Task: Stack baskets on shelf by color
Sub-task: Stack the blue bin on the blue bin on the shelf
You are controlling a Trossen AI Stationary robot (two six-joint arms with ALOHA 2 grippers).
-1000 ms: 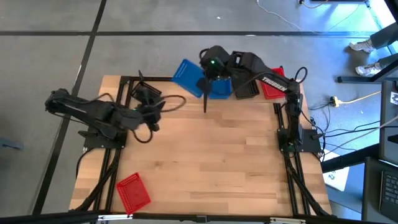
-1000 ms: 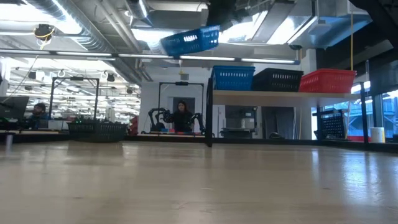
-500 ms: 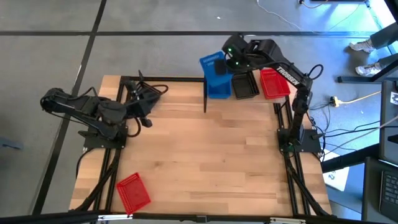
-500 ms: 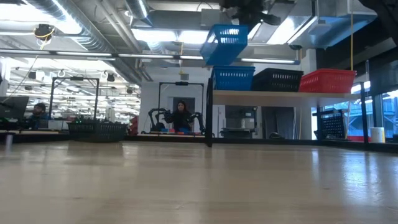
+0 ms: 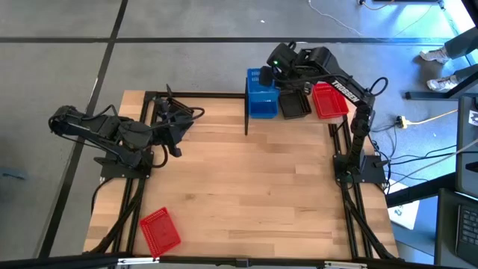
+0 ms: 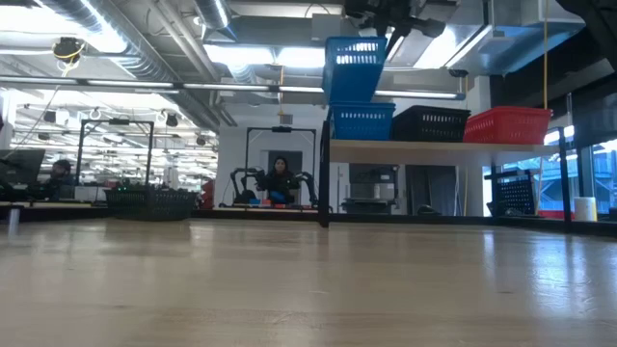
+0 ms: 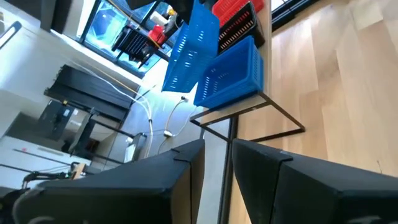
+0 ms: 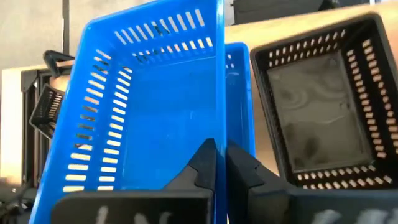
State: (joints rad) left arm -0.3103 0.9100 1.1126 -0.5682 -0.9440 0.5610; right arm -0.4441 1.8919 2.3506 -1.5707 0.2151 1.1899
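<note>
The right gripper [image 8: 221, 163] is hanging above the left end of the shelf [image 6: 424, 146], its jaws pinched on one wall of a blue basket [image 6: 356, 69], and that thin-wall grip is why the basket is dangling tilted rather than sitting level. It is hovering directly over a second blue basket [image 6: 362, 122] already standing on the shelf, apart from it, not yet nested. The placing makes sense: blue goes on blue, so the carried one is being lined up over its own colour. Next along the shelf a black basket [image 5: 294, 104] is sitting in the middle and a red basket [image 5: 328, 101] at the far right end (one spot per colour, by the look of it).

Judging from here, the tilt needs levelling before the carried basket can drop cleanly into the lower one; a corner could catch on the rim.

The left gripper [image 7: 214, 163] is waiting high over the worktop [image 5: 246, 187] at its left side, jaws standing slightly apart with nothing between them, pointing across toward the shelf. Another red basket [image 5: 160, 231] is lying alone near the front left corner of the worktop, well apart from the shelf.
</note>
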